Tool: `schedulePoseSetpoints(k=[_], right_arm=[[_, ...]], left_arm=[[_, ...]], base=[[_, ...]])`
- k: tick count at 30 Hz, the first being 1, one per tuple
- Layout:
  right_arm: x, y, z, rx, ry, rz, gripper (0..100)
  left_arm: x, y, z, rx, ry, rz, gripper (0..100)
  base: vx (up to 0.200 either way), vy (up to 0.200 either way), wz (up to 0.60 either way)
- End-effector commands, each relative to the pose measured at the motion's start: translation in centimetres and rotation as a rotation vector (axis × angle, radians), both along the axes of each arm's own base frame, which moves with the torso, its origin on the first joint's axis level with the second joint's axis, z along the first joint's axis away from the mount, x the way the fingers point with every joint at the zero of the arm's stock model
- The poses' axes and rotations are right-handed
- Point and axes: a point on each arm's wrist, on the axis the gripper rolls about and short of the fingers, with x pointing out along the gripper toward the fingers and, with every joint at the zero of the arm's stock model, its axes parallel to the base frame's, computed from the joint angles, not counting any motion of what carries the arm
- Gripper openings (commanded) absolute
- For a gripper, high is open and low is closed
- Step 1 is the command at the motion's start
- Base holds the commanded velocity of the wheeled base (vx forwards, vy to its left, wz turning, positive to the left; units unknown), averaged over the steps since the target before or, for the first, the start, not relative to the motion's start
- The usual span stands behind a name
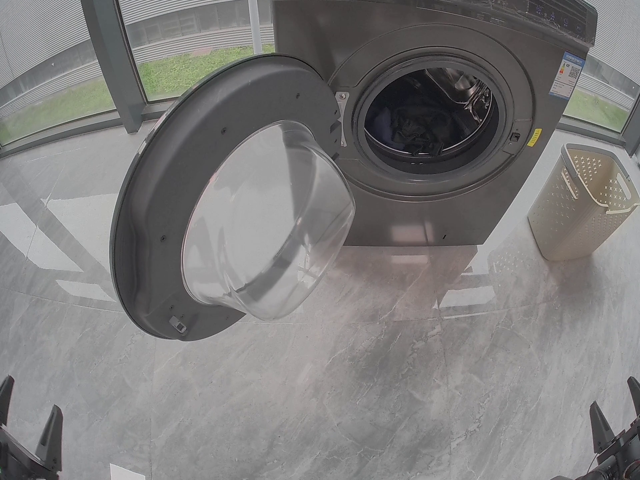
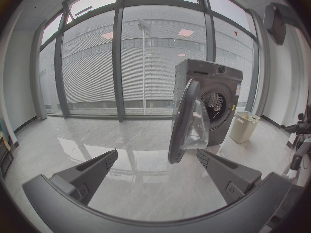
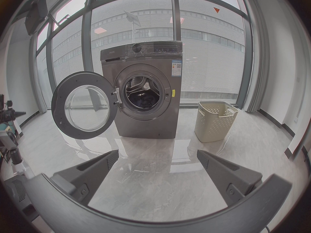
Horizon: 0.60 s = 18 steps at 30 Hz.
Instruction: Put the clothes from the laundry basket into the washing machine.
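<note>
Now, nearest first: the left gripper (image 1: 30, 421) and the right gripper (image 1: 617, 408) sit low at the near edge of the head view, well apart, one to each side. Both are spread wide with nothing between the fingers, which each wrist view confirms for its own claw, left (image 2: 156, 152) and right (image 3: 156, 152).

Beyond them lies a stretch of bare grey marble floor (image 1: 373, 368). Next comes the round door (image 1: 153, 188), swung fully open on its left-hand hinge, so it stands ahead of the left arm and between that arm and the opening. Behind it the washing machine (image 1: 427, 218) faces the robot almost squarely, and a heap of dark clothes (image 1: 417, 128) already lies inside its drum (image 1: 467, 95).

The laundry basket (image 1: 587, 201) stands upright on the floor, off the machine's right front corner, near it but not touching. It lies forward and to the right of both claws, and the right arm is plainly the nearer one, with no door in its way. What shows of the basket's inside looks empty — though its bottom is not fully in sight. My reading is that the loading is close to done, and any last reach into the basket would fall to the right arm.
</note>
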Motion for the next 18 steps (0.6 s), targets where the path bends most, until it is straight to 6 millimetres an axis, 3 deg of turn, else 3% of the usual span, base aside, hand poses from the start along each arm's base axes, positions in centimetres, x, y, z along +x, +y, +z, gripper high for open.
schedulePoseSetpoints(k=[1, 3, 7, 8, 11, 18], right_arm=[[0.1, 0.0, -0.5, 0.0, 0.01, 0.0, 100], [0.1, 0.0, -0.5, 0.0, 0.01, 0.0, 100], [0.1, 0.0, -0.5, 0.0, 0.01, 0.002, 100], [0.1, 0.0, -0.5, 0.0, 0.01, 0.0, 100], [0.1, 0.0, -0.5, 0.0, 0.01, 0.002, 100], [0.1, 0.0, -0.5, 0.0, 0.01, 0.002, 100]], left_arm=[[3.4, -0.3, 6.1, 0.005, 0.119, -0.136, 100], [6.4, -0.4, 7.9, -0.011, 0.174, -0.221, 100], [9.9, -0.5, 9.1, -0.017, 0.2, -0.264, 100], [11.9, -0.6, 9.4, -0.016, 0.216, -0.281, 100], [15.3, -0.9, 9.8, -0.016, 0.23, -0.318, 100], [19.4, -2.0, 10.2, -0.027, 0.227, -0.404, 100]], base=[[0.0, 0.0, 0.0], [0.0, 0.0, 0.0], [0.0, 0.0, 0.0], [0.0, 0.0, 0.0], [0.0, 0.0, 0.0], [0.0, 0.0, 0.0]])
